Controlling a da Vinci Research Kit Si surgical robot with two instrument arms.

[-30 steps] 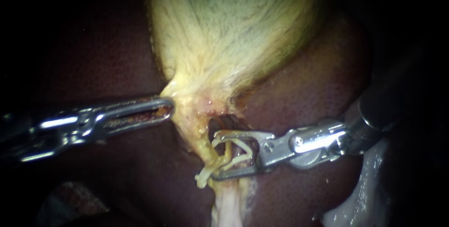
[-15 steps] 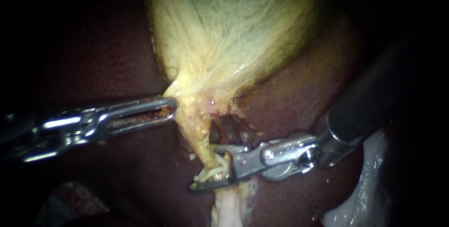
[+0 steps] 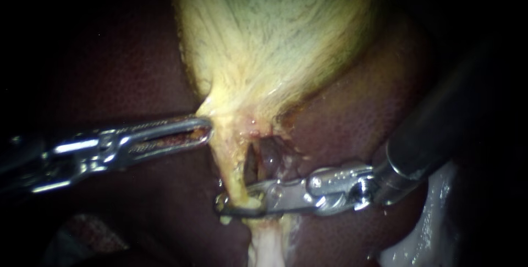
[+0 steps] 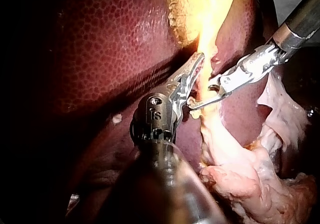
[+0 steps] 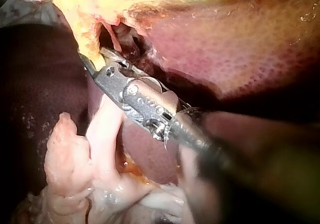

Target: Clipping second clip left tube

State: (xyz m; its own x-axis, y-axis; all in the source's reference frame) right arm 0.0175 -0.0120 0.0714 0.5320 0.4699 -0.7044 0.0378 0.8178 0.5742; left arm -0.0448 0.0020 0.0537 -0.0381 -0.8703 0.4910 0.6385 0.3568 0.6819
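Observation:
The pale yellow gallbladder [image 3: 275, 36] lies on the dark red liver [image 3: 363, 113] and narrows into a yellow strand, the left tube [image 3: 234, 173]. My left instrument [image 3: 201, 129] comes in from the left, its jaws shut on tissue at the gallbladder's neck. My right instrument [image 3: 239, 205] reaches across from the right, its slim jaws partly open around the low end of the left tube. The left wrist view shows the left instrument [image 4: 196, 67] on the yellow tissue and the right instrument [image 4: 200, 102] just beside it. In the right wrist view the right instrument [image 5: 92, 64] has its jaws around the yellow strand.
A dark opening [image 3: 269, 157] with reddish tissue inside it gapes right of the left tube. Pale pinkish tissue [image 3: 267, 245] hangs below the right instrument's jaws. Whitish tissue [image 3: 418, 239] lies at the lower right, under the right shaft.
The right instrument's jaws slid left over the left tube and closed from wide open to partly open; the pale clip inside them is squeezed narrower. The left instrument barely moved.

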